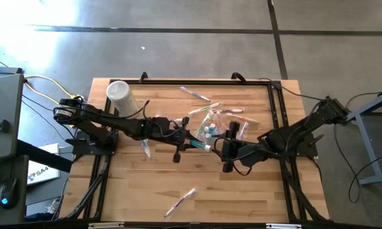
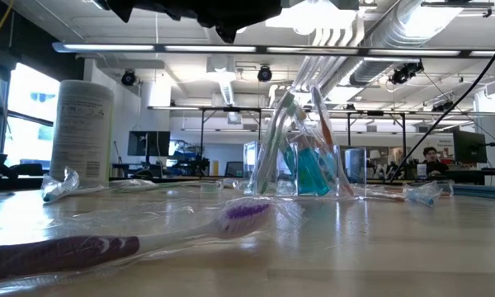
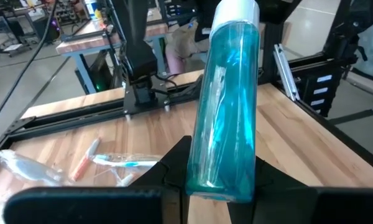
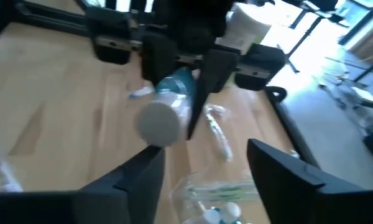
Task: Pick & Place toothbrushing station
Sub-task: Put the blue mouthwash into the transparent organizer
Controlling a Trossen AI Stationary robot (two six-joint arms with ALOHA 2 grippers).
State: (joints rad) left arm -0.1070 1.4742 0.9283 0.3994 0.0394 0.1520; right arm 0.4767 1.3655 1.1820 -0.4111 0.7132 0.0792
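from above, the toothbrushing station sits mid-worktop, between both arms. left claw is clamped on a teal tube. the left wrist view shows that tube gripped. in the right wrist view, the right claw stands apart, empty.

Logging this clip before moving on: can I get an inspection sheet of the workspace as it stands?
Surface: wooden table, black frame.
Job's things: clear toothbrushing station mid-table, holding brushes.
Clutter: wrapped toothbrushes scattered; white tub at the back left.
Grippers: left claw shut on teal tube; right claw open, facing the tube's cap.
Cables: yellow and black leads off the left edge.
Surroundings: workshop benches; a person far behind.
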